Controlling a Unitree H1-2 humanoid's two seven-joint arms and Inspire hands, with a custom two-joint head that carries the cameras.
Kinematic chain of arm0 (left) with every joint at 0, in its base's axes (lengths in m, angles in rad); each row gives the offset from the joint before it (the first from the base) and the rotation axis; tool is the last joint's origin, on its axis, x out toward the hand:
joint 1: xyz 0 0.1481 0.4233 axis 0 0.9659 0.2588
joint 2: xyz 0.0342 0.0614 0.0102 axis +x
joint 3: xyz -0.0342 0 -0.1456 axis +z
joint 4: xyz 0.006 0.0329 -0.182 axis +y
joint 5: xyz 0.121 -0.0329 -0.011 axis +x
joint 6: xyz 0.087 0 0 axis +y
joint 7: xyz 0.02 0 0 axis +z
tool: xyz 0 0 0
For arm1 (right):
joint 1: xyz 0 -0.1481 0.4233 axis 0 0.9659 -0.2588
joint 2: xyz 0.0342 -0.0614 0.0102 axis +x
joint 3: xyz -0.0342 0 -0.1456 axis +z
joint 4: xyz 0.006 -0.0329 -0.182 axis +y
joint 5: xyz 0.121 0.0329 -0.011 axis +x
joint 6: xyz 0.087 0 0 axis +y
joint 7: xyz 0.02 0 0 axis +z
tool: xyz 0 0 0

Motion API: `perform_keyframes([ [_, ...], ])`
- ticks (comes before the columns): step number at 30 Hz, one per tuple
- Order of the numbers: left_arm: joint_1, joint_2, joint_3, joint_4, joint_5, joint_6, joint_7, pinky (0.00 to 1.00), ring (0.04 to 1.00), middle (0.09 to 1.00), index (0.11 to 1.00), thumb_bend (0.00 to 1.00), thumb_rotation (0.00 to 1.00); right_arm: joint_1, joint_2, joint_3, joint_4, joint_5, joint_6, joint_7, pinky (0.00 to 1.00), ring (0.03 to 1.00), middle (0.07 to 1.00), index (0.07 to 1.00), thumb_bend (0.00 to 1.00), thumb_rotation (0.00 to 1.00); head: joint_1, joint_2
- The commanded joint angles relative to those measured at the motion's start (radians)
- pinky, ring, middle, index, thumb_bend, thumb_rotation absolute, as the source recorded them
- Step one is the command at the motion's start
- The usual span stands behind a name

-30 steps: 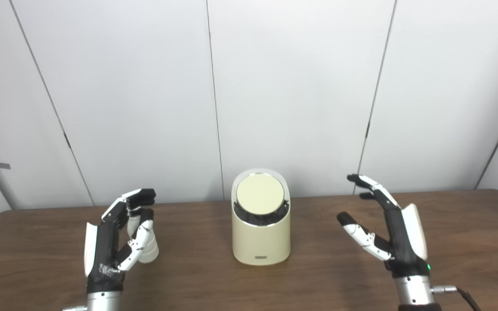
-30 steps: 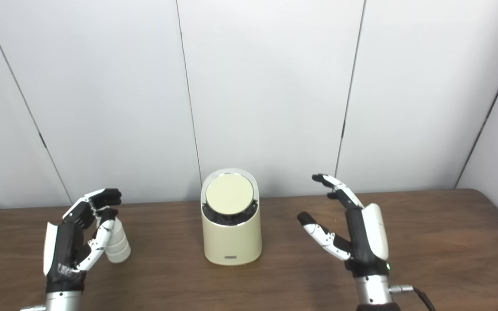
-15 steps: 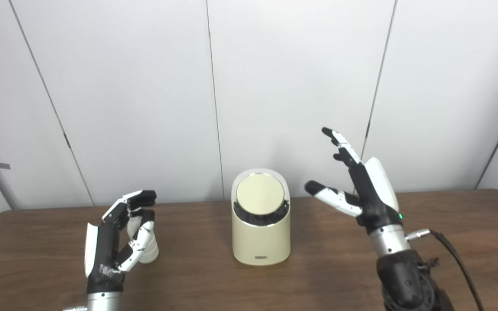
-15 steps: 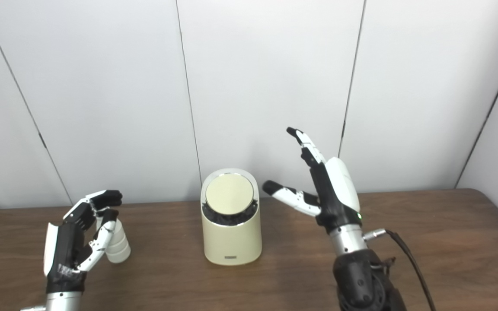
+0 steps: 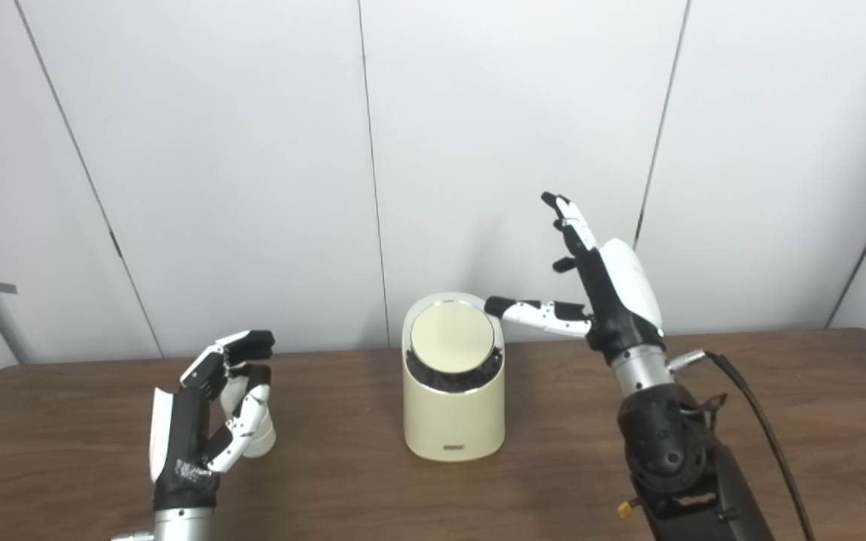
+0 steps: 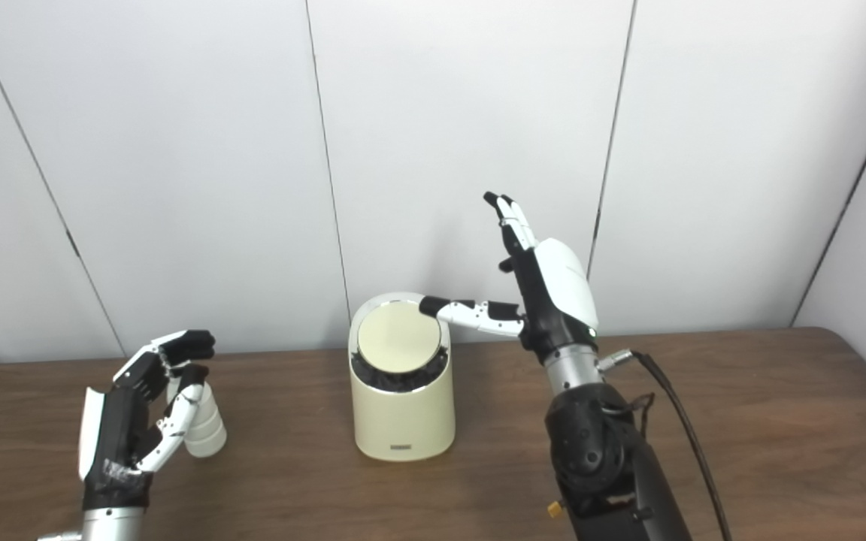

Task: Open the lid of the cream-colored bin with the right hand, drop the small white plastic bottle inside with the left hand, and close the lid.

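The cream-colored bin point(image 5: 453, 409) stands at the table's middle with its round tilted lid point(image 5: 452, 340) closed. My right hand point(image 5: 604, 289) is raised and open beside the bin's upper right, its thumb reaching to the lid's upper right rim. The small white plastic bottle point(image 5: 255, 429) stands upright on the table at the left. My left hand point(image 5: 204, 417) curls around the bottle, its fingers close about it with gaps showing; the bottle rests on the table. In the right eye view the bottle point(image 6: 204, 426) shows beside the left hand point(image 6: 136, 421).
The brown wooden table point(image 5: 779, 421) ends at a white panelled wall behind the bin. A black cable point(image 5: 767, 443) trails from my right forearm over the table's right part.
My right hand has risen from low over the table on the right and moved left to the bin's lid, thumb now at its rim. The left hand and bottle stay put.
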Motion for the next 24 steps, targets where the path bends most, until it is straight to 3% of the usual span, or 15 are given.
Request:
perform_keyframes([
  [1,-0.038,0.011,0.004,-0.01,0.004,-0.019,0.006,0.6,0.681,0.7,0.69,0.28,0.41,-0.07,-0.02,0.015,-0.003,-0.042,0.002,-0.012,0.63,0.924,0.983,0.966,1.0,0.57,0.0,0.0],
  [2,-0.038,0.012,0.003,-0.011,0.007,-0.019,0.008,0.6,0.68,0.7,0.69,0.27,0.41,-0.078,-0.025,0.028,0.009,-0.071,0.012,-0.016,0.64,0.929,0.98,0.964,1.0,0.57,0.002,0.0],
  [4,-0.038,0.013,0.002,-0.012,0.009,-0.019,0.009,0.6,0.679,0.698,0.69,0.27,0.4,-0.09,-0.032,0.048,0.025,-0.111,0.03,-0.021,0.79,0.954,0.973,0.96,1.0,0.58,0.003,0.0],
  [7,-0.036,0.006,0.005,-0.019,0.002,-0.018,0.004,0.6,0.679,0.699,0.689,0.28,0.39,-0.105,-0.029,0.063,0.046,-0.132,0.043,-0.022,0.89,0.983,0.988,0.974,1.0,0.55,0.006,0.001],
  [16,-0.04,-0.006,0.008,-0.018,0.024,-0.018,0.014,0.59,0.675,0.697,0.687,0.28,0.4,-0.133,-0.02,0.108,0.084,-0.181,0.086,-0.005,0.96,1.0,1.0,1.0,1.0,0.52,0.017,0.0],
  [24,-0.039,-0.016,0.007,-0.029,0.019,-0.018,0.016,0.59,0.671,0.693,0.684,0.29,0.39,-0.137,-0.013,0.134,0.121,-0.178,0.072,-0.02,0.98,1.0,1.0,0.996,1.0,0.54,0.027,0.002],
])
